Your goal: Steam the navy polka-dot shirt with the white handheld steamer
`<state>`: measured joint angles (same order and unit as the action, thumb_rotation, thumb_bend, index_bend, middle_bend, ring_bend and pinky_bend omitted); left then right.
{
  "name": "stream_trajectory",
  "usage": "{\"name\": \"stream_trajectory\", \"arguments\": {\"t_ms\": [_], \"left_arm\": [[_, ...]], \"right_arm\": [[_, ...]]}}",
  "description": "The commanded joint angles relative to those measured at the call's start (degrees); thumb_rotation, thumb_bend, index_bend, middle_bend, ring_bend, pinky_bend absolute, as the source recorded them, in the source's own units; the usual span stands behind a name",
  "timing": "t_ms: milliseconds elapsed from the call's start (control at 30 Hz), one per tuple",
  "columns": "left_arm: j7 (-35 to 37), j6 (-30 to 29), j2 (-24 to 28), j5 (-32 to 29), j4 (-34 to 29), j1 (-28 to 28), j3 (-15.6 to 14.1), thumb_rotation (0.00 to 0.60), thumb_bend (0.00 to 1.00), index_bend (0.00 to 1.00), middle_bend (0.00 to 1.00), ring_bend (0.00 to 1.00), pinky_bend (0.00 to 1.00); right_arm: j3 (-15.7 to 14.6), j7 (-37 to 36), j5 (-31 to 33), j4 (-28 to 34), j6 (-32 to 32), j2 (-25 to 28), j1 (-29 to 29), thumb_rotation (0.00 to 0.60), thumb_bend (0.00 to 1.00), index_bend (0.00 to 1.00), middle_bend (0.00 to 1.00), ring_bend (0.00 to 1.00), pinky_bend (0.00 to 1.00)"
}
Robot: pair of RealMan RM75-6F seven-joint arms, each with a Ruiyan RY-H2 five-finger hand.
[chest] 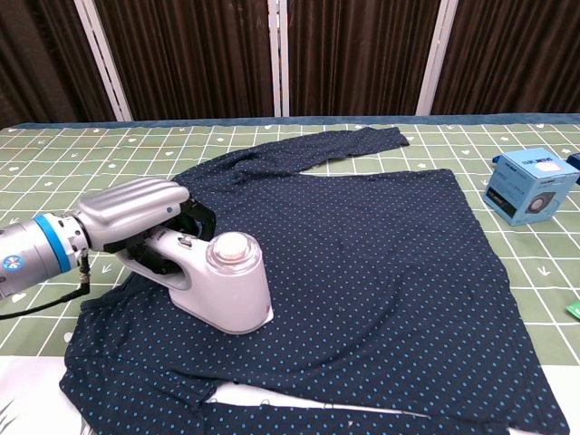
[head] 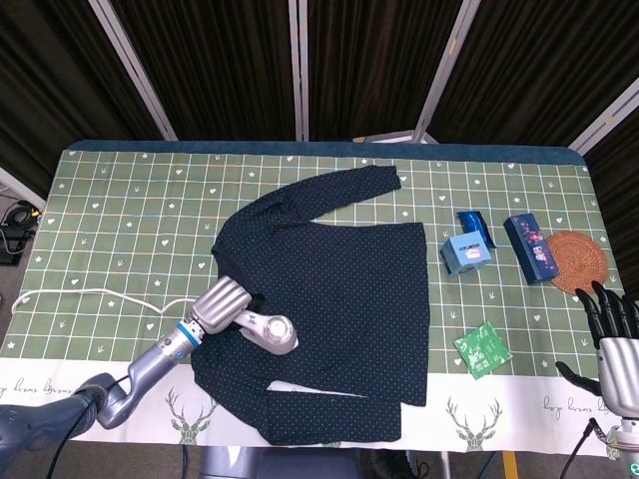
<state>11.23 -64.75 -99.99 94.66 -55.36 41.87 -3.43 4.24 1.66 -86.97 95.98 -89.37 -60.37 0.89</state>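
Observation:
The navy polka-dot shirt (head: 339,289) (chest: 381,245) lies flat on the green checked tablecloth, one sleeve stretched toward the far side. The white handheld steamer (head: 268,330) (chest: 222,283) stands with its head down on the shirt's left lower part. My left hand (head: 220,302) (chest: 131,210) grips its handle from above. At the lower right edge of the head view my right hand (head: 611,339) hangs off the table with its fingers spread and nothing in it; the chest view does not show it.
A white cord (head: 90,295) trails left from the steamer across the tablecloth (head: 120,220). Right of the shirt stand a light blue box (head: 466,253) (chest: 532,186), a dark blue packet (head: 529,247), a woven coaster (head: 577,261) and a green packet (head: 482,349).

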Motion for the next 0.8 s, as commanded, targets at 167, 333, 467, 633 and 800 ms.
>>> {"name": "stream_trajectory", "arguments": {"t_ms": [167, 333, 467, 633, 800], "left_arm": [[1.61, -0.44, 1.22, 0.12, -0.18, -0.85, -0.54, 0.600, 0.80, 0.96, 0.85, 0.83, 1.00], [2.64, -1.67, 2.13, 1.49, -1.72, -1.42, -1.60, 0.600, 0.80, 0.96, 0.85, 0.83, 1.00], [2.89, -2.75, 2.68, 3.14, -3.22, -1.73, -2.76, 0.600, 0.80, 0.96, 0.85, 0.83, 1.00], [2.32, -3.85, 3.22, 5.53, -4.84, -2.07, -4.57, 0.600, 0.80, 0.96, 0.85, 0.83, 1.00], [0.42, -5.40, 3.24, 7.84, -4.90, -2.52, -5.86, 0.600, 0.80, 0.96, 0.85, 0.83, 1.00]], "right_arm": [[-0.04, 0.14, -0.09, 0.10, -0.04, -0.01, -0.02, 0.600, 0.00, 0.00, 0.00, 0.00, 0.00], [-0.10, 0.36, -0.28, 0.23, -0.10, -0.05, -0.02, 0.600, 0.00, 0.00, 0.00, 0.00, 0.00], [-0.12, 0.42, -0.34, 0.30, -0.20, -0.06, -0.06, 0.600, 0.00, 0.00, 0.00, 0.00, 0.00], [-0.13, 0.31, -0.37, 0.31, -0.30, 0.02, -0.13, 0.600, 0.00, 0.00, 0.00, 0.00, 0.00], [-0.17, -0.13, -0.42, 0.29, -0.29, 0.13, -0.17, 0.600, 0.00, 0.00, 0.00, 0.00, 0.00]]}}
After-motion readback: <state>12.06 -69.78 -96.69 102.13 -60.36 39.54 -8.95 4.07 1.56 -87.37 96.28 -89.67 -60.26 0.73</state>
